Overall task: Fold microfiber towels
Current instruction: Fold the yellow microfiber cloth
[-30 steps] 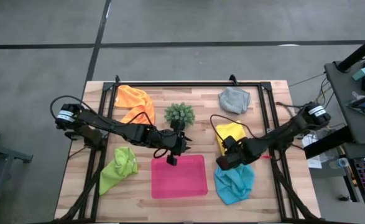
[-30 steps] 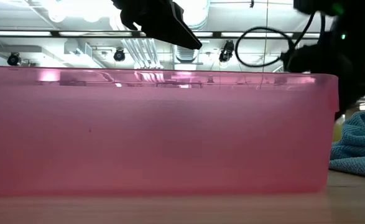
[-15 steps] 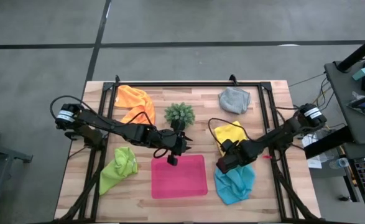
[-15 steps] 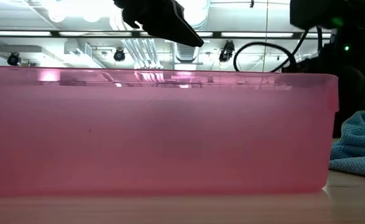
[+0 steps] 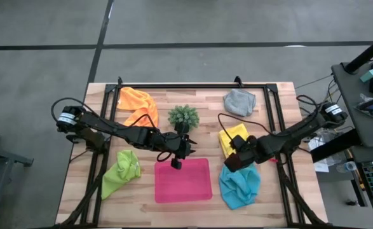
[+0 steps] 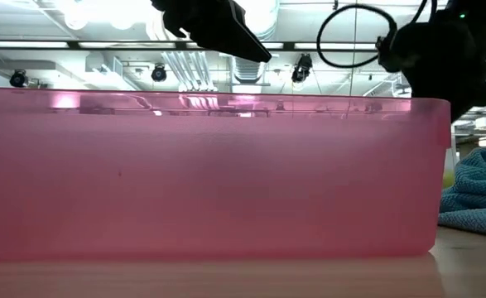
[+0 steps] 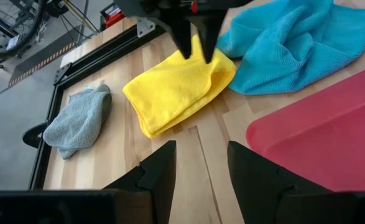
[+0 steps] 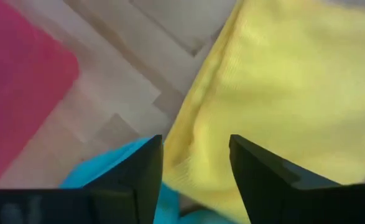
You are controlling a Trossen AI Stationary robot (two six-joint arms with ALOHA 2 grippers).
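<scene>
Fingers of the right end effector [image 5: 231, 163] stand apart, empty, above the near edge of the yellow towel [image 5: 234, 138], where it meets the light blue towel [image 5: 239, 186]. The left end effector [image 5: 176, 163] hangs with fingers apart over the far edge of the pink tray [image 5: 183, 180], empty. On the worktop [image 5: 205, 95], the orange towel [image 5: 138, 102], plant [image 5: 183, 116], grey towel [image 5: 239, 102] and lime green towel [image 5: 121, 172] lie apart.

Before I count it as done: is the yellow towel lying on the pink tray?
No. The yellow towel lies on the bare wood table, beside the pink tray, not on it.
</scene>
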